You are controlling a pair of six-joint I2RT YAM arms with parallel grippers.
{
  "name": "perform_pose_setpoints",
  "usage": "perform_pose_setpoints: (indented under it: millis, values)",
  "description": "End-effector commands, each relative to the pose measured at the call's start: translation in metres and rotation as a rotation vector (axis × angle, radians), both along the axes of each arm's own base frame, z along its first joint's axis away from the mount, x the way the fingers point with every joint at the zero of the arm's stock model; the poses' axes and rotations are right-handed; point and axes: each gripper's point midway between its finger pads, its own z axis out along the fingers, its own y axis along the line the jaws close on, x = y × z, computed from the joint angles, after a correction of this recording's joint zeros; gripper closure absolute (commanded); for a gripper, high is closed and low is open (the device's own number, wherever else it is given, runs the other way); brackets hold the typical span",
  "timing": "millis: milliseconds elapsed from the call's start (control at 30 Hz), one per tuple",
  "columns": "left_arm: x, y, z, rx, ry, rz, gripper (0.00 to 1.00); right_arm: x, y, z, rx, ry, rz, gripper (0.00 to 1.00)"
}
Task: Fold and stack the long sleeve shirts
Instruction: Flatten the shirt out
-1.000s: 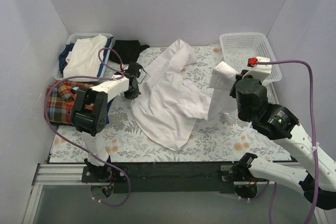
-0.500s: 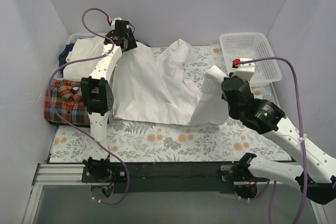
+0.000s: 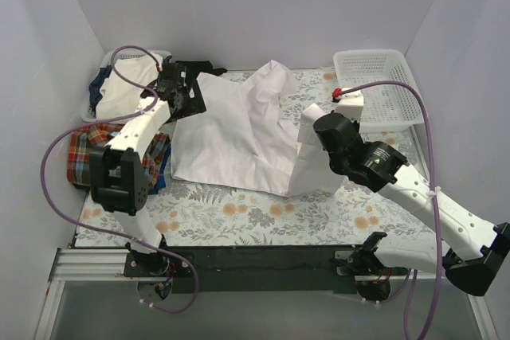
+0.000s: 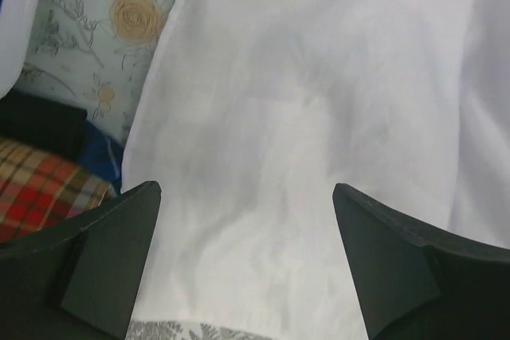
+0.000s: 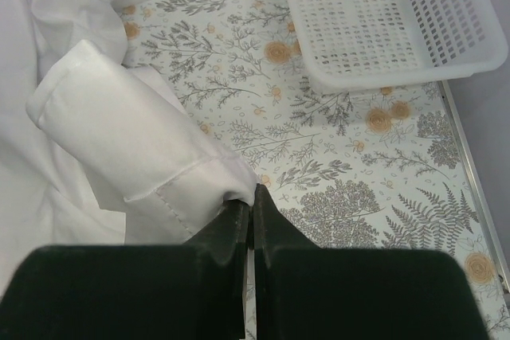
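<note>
The white shirt [image 3: 231,133] lies spread over the middle of the table, its body mostly flat. Above its back left part hovers my left gripper [image 3: 191,103], open, with only white fabric [image 4: 319,77] below the spread fingers [image 4: 111,260] and nothing between them. My right gripper [image 5: 251,197] is shut on the cuff end of the shirt's right sleeve [image 5: 135,133], holding it lifted at the shirt's right side [image 3: 312,129]. The plaid shirt [image 3: 84,153] lies bunched at the table's left edge, and its corner [image 4: 40,189] shows in the left wrist view.
A white mesh basket [image 3: 382,85] [image 5: 382,21] stands at the back right, close beyond the right gripper. A bin holding folded pale clothing [image 3: 119,89] sits at the back left, with a small black garment [image 3: 195,69] beside it. The floral tablecloth [image 3: 263,212] shows in front.
My left gripper carried the shirt's edge to the back left, spreading it flat, then opened, let go and drew back a little. My right arm moved left with the sleeve.
</note>
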Motion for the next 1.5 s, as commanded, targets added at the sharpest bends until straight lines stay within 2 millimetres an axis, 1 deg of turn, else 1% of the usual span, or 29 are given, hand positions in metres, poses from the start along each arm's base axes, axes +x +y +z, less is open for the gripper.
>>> perform_pose_setpoints:
  millis: [0,33,67,100,133,167,200,233,267,333,367,400,500,633,667,767,867,933,967,1033,1167,1200,1233,1267,1300,1333,1367,1400,1467]
  values:
    - [-0.043,-0.003,0.043,-0.078,-0.077,-0.015,0.1,0.011,0.009,0.012,0.057,-0.041,-0.033,0.99]
    - [-0.058,-0.001,0.031,-0.072,-0.034,-0.011,0.11,0.012,0.01,0.011,0.06,-0.041,-0.034,0.99]
    - [-0.069,0.002,0.036,-0.07,-0.04,-0.005,0.12,0.014,0.012,0.01,0.057,-0.037,-0.034,0.99]
    - [-0.077,0.004,0.032,-0.066,-0.027,0.007,0.12,0.015,0.013,0.009,0.057,-0.038,-0.035,0.99]
    - [-0.091,0.006,0.02,-0.069,0.016,0.013,0.12,0.016,0.013,0.01,0.057,-0.039,-0.038,0.99]
    - [-0.099,0.006,0.023,-0.072,0.01,0.016,0.13,0.017,0.013,0.011,0.058,-0.043,-0.043,0.99]
    - [-0.105,0.007,0.018,-0.075,0.024,0.024,0.13,0.017,0.011,0.014,0.055,-0.052,-0.052,0.99]
    - [-0.115,0.008,0.01,-0.08,0.054,0.036,0.13,0.018,0.009,0.017,0.047,-0.058,-0.052,0.99]
    - [-0.126,0.01,-0.003,-0.08,0.095,0.043,0.14,0.018,0.007,0.024,0.048,-0.076,-0.056,0.99]
    - [-0.141,0.012,-0.015,-0.079,0.133,0.057,0.15,0.02,0.004,0.035,0.033,-0.103,-0.055,0.99]
    - [-0.152,0.014,-0.027,-0.073,0.165,0.077,0.15,0.02,0.001,0.04,0.029,-0.117,-0.058,0.99]
    - [-0.155,0.016,-0.028,-0.066,0.156,0.086,0.14,0.021,0.0,0.049,0.023,-0.135,-0.056,0.99]
    - [-0.165,0.024,-0.044,-0.04,0.171,0.121,0.14,0.022,-0.007,0.068,0.014,-0.176,-0.075,0.99]
    - [-0.171,0.024,-0.062,-0.046,0.21,0.14,0.14,0.018,-0.023,0.092,0.004,-0.232,-0.114,0.99]
    - [-0.171,0.023,-0.065,-0.052,0.215,0.144,0.14,0.015,-0.03,0.1,0.008,-0.254,-0.134,0.99]
    - [-0.168,0.018,-0.08,-0.076,0.226,0.152,0.14,0.011,-0.042,0.117,0.018,-0.302,-0.152,0.99]
    - [-0.159,0.011,-0.091,-0.093,0.228,0.166,0.15,0.007,-0.048,0.131,0.037,-0.34,-0.153,0.99]
    - [-0.151,0.003,-0.093,-0.101,0.216,0.159,0.15,0.006,-0.049,0.137,0.04,-0.353,-0.15,0.99]
    - [-0.15,0.0,-0.1,-0.095,0.233,0.158,0.16,0.005,-0.05,0.139,0.044,-0.358,-0.154,0.99]
    - [-0.146,-0.008,-0.104,-0.088,0.237,0.143,0.18,0.005,-0.053,0.143,0.039,-0.365,-0.161,0.99]
    - [-0.144,-0.016,-0.112,-0.072,0.259,0.134,0.28,0.002,-0.062,0.158,0.028,-0.395,-0.191,0.99]
    - [-0.143,-0.017,-0.113,-0.071,0.259,0.132,0.38,0.001,-0.064,0.164,0.02,-0.409,-0.196,0.99]
    - [-0.143,-0.021,-0.112,-0.069,0.258,0.12,0.44,0.0,-0.068,0.169,0.02,-0.421,-0.204,0.99]
    - [-0.143,-0.02,-0.111,-0.064,0.255,0.119,0.53,-0.001,-0.07,0.171,0.019,-0.43,-0.215,0.99]
    - [-0.142,-0.021,-0.109,-0.061,0.253,0.116,0.75,-0.001,-0.073,0.177,0.0,-0.444,-0.218,0.99]
    - [-0.14,-0.02,-0.107,-0.057,0.25,0.117,0.85,-0.003,-0.075,0.181,0.001,-0.454,-0.219,0.99]
    - [-0.139,-0.019,-0.105,-0.044,0.248,0.117,0.91,-0.004,-0.077,0.183,-0.002,-0.462,-0.227,0.99]
    - [-0.135,-0.018,-0.099,-0.033,0.239,0.114,1.0,-0.004,-0.078,0.187,-0.008,-0.474,-0.229,0.99]
    - [-0.129,-0.015,-0.089,-0.009,0.222,0.112,1.0,-0.006,-0.082,0.192,-0.014,-0.486,-0.241,0.99]
